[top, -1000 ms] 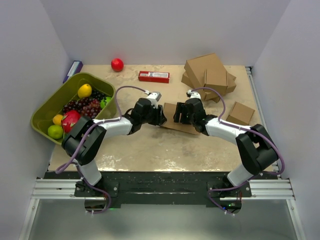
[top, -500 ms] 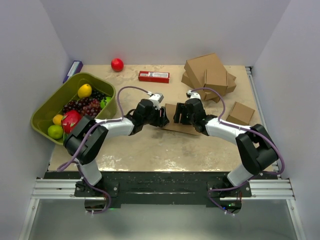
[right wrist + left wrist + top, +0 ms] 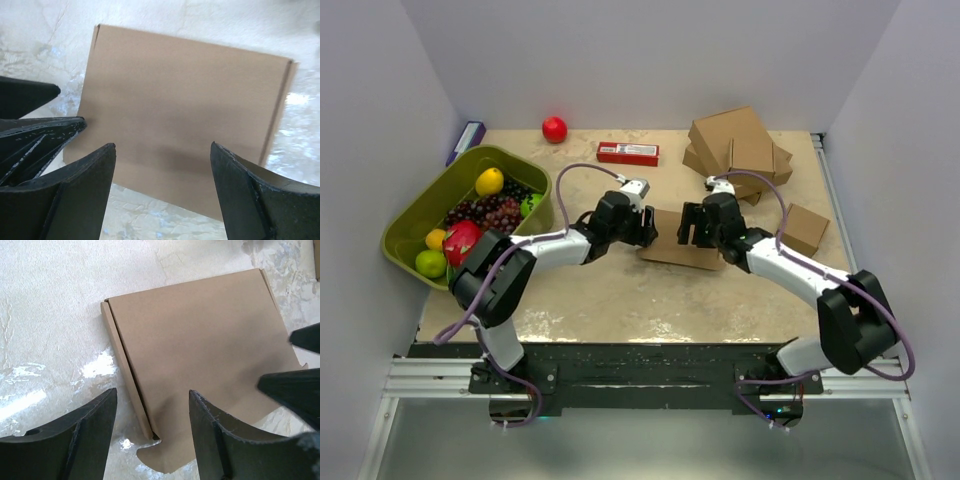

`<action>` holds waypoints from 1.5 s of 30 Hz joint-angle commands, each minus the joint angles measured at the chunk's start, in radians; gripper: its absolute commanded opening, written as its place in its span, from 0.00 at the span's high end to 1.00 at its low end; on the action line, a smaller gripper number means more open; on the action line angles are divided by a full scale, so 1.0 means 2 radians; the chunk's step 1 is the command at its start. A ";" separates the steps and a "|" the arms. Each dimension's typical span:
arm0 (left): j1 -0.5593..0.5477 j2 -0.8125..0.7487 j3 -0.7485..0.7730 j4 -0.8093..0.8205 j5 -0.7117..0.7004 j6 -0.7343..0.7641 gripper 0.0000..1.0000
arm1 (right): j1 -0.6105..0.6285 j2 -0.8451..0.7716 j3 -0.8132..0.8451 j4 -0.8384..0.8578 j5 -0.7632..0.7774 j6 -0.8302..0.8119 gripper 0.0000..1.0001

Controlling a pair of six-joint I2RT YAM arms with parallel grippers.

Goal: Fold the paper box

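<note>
The paper box (image 3: 672, 249) lies flat on the table as a thin closed brown mailer, between my two grippers. In the left wrist view the paper box (image 3: 200, 340) has a rounded tab sticking out at its near corner. My left gripper (image 3: 645, 228) hovers open over the box's left end, and the left gripper (image 3: 152, 392) has nothing between its fingers. My right gripper (image 3: 692, 226) is open above the box's right part. In the right wrist view the right gripper (image 3: 163, 145) straddles the near edge of the paper box (image 3: 185, 90) without touching it.
A green basket (image 3: 520, 165) of fruit stands at the left. A red ball (image 3: 554, 129) and a red carton (image 3: 627, 153) lie at the back. A pile of brown cardboard boxes (image 3: 740, 145) sits at the back right, and a small brown box (image 3: 803, 226) to the right.
Both grippers have opened wider. The right gripper has drawn back to the right and the left has barely moved, so more of the box shows between them.
</note>
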 commanded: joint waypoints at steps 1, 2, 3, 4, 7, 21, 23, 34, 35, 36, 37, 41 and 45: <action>0.000 0.011 0.020 0.010 -0.008 0.006 0.36 | -0.043 -0.030 0.012 -0.033 0.001 -0.024 0.20; 0.002 0.011 0.019 0.011 -0.008 0.004 0.36 | -0.052 -0.032 0.004 -0.033 -0.005 -0.029 0.20; 0.005 0.011 0.017 0.015 -0.008 0.003 0.36 | -0.075 -0.033 0.000 -0.032 -0.025 -0.032 0.18; 0.008 0.011 0.015 0.018 -0.008 -0.001 0.37 | -0.085 -0.033 -0.005 -0.031 -0.034 -0.035 0.17; 0.018 0.007 0.001 0.042 0.005 -0.012 0.38 | -0.115 -0.029 -0.022 -0.023 -0.060 -0.044 0.16; 0.026 0.040 -0.015 0.061 0.028 -0.023 0.43 | -0.155 0.021 -0.055 0.014 -0.112 -0.030 0.23; 0.027 0.046 -0.016 0.058 0.027 -0.020 0.45 | -0.155 0.027 -0.057 0.013 -0.109 -0.030 0.24; 0.026 0.063 -0.016 0.031 0.005 0.002 0.53 | -0.155 0.066 -0.054 0.004 -0.102 -0.025 0.29; 0.026 0.064 -0.016 0.029 0.004 0.002 0.53 | -0.155 0.068 -0.054 0.002 -0.102 -0.025 0.31; 0.025 0.064 -0.016 0.027 0.001 0.004 0.53 | -0.155 0.070 -0.054 0.001 -0.101 -0.025 0.31; 0.025 0.064 -0.016 0.026 0.000 0.004 0.53 | -0.155 0.074 -0.053 -0.003 -0.097 -0.022 0.33; 0.025 0.061 -0.017 0.024 -0.001 0.009 0.53 | -0.155 0.086 -0.052 -0.010 -0.084 -0.018 0.38; 0.025 0.045 -0.023 0.038 0.007 0.003 0.45 | -0.155 0.075 -0.056 -0.006 -0.103 -0.014 0.39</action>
